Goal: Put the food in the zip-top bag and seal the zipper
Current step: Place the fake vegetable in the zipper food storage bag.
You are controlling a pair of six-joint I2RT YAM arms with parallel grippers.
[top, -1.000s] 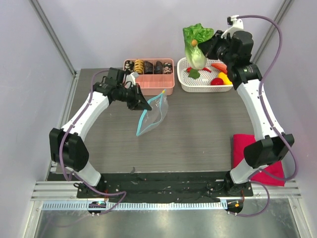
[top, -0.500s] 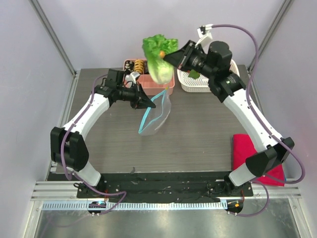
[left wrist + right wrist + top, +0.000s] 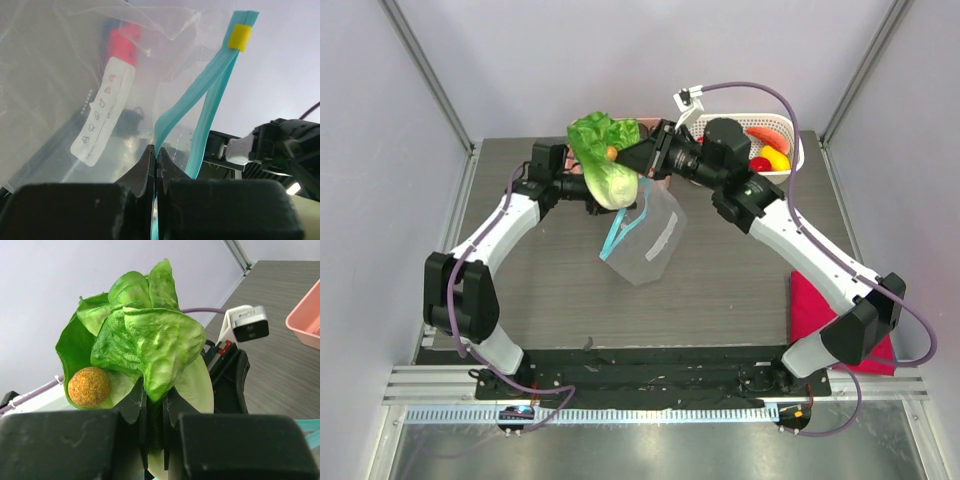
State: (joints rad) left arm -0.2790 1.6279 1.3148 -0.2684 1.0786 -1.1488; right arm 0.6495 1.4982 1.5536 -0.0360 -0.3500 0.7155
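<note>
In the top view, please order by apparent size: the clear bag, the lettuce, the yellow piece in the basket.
1. clear bag and lettuce: about alike; both are lifted toward the camera, so I do not rank them.
2. yellow piece: clearly smallest.

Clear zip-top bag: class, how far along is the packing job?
Done: the left gripper pinches the light-blue zipper strip, holding the clear crinkly bag lifted; no food looks inside. In hand: the right gripper carries the green leafy lettuce near its mouth. Left: drop it in, bag the red and yellow pieces in the white lattice basket, seal.
</note>
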